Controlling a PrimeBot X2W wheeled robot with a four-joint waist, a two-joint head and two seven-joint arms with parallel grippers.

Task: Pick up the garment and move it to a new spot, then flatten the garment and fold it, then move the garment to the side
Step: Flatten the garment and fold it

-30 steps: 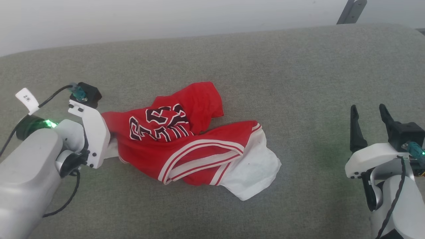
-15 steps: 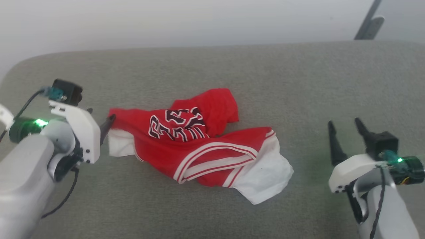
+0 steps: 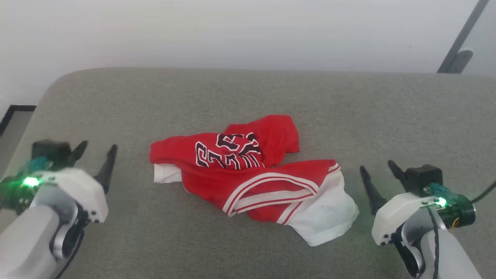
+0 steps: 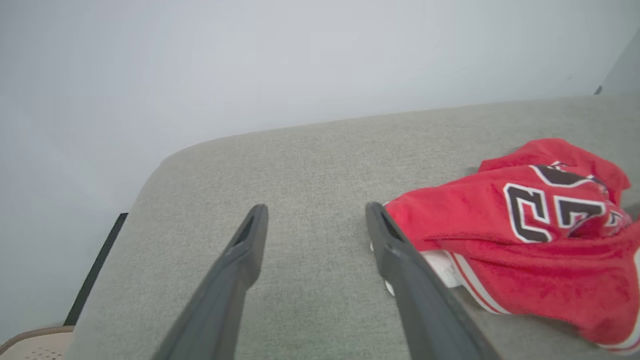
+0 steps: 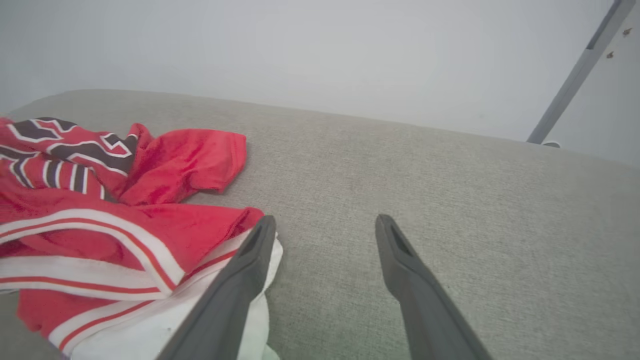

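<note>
Head view: the garment (image 3: 252,174) lies crumpled in a heap near the middle of the grey padded surface (image 3: 193,97). It sits between the two grippers and touches neither.

- **Left gripper** (image 3: 98,146): stands off the heap's left side, fingers spread wide with nothing between them.
- **Right gripper** (image 3: 376,166): stands off the heap's right side, likewise released and empty.
- **Lie of the cloth:** the black lettering (image 3: 228,153) faces up on a rumpled red panel. The striped trim (image 3: 267,186) curves across the front. A white sleeve (image 3: 329,217) spills toward the right gripper, and a small white corner (image 3: 166,173) pokes out toward the left.

Assessment: the fabric appears to be light, limp jersey with no stiffness. It should sag and drape from any single hold, and it is not fragile. The layers are bunched, so a deep pinch risks catching several at once. The textured surface may drag at the cloth.

Recommended holds are the white corner for the left gripper and the sleeve edge or the thicker striped trim for the right gripper. Both lie at the outer margins and would spread the heap when lifted.
</note>
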